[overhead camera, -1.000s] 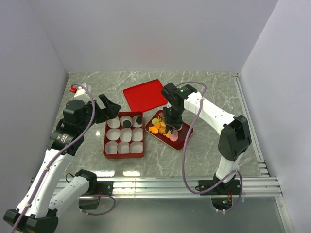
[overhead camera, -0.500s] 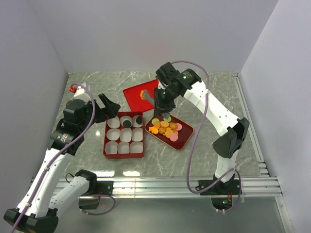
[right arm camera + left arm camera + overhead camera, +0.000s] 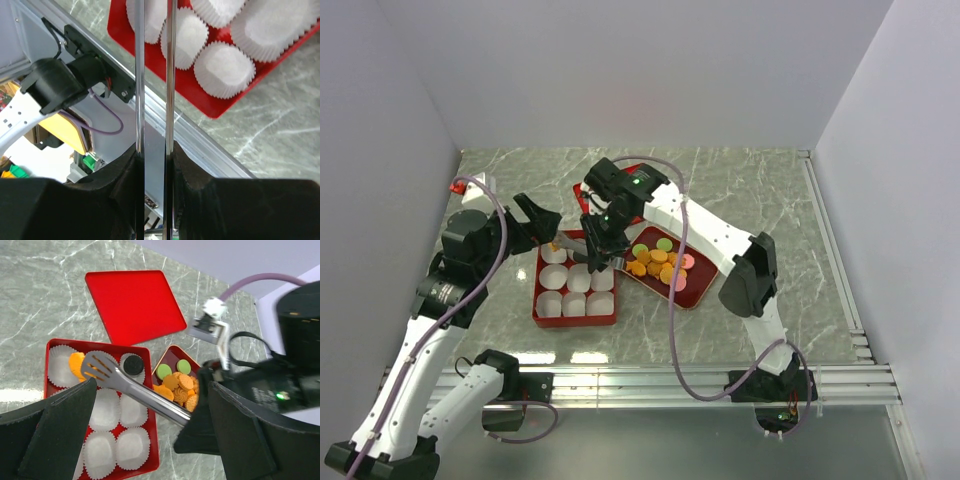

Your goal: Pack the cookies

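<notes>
Over the marble table (image 3: pixel 740 175), tongs (image 3: pixel 135 390) partly cover an orange cookie (image 3: pixel 75 363).

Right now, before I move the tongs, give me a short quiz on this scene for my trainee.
1. True or false: the left gripper holds a cookie.
2. In the red box, which of the paper cups holds the black cookie? A: the far right corner cup. B: the centre cup. C: the near left corner cup.
3. What tool is the right gripper clamped on?

Key
1. False: its jaws stand wide open with nothing between them.
2. A.
3. The metal tongs, their head over the far row of the box.
</notes>
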